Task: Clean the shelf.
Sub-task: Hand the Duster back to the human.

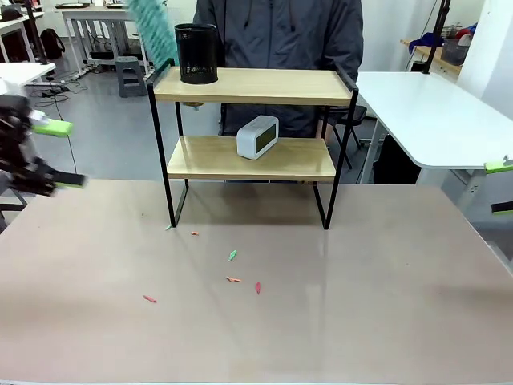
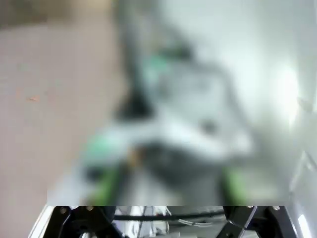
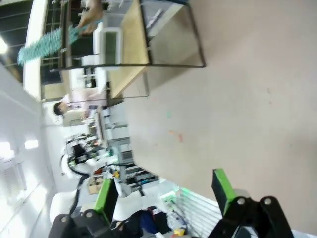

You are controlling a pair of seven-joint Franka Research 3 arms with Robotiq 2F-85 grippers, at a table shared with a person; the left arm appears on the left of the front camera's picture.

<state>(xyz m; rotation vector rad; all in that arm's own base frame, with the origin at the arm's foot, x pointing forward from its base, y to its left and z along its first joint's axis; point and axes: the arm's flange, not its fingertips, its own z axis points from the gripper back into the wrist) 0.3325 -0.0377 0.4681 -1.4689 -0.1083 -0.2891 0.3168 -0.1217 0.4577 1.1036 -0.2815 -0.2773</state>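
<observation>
The shelf [image 1: 253, 86] stands mid-table, a black frame with two wooden boards. A black mesh cup [image 1: 196, 54] sits on its upper board and a white clock [image 1: 257, 136] on the lower one. A teal duster [image 1: 152, 32] hangs above the shelf's left corner, motion-blurred; in the right wrist view a hand holds the duster [image 3: 45, 45] beside the shelf [image 3: 130, 44]. My left gripper [image 1: 60, 154] is open at the far left, blurred by motion. My right gripper [image 1: 501, 187] is open at the right edge, and the right wrist view shows the gripper [image 3: 164, 193] empty.
Small red and green scraps [image 1: 233, 279] lie on the table in front of the shelf. A person in a dark jacket [image 1: 280, 32] stands behind it. A white side table [image 1: 433, 112] is at the right. The left wrist view is heavily blurred.
</observation>
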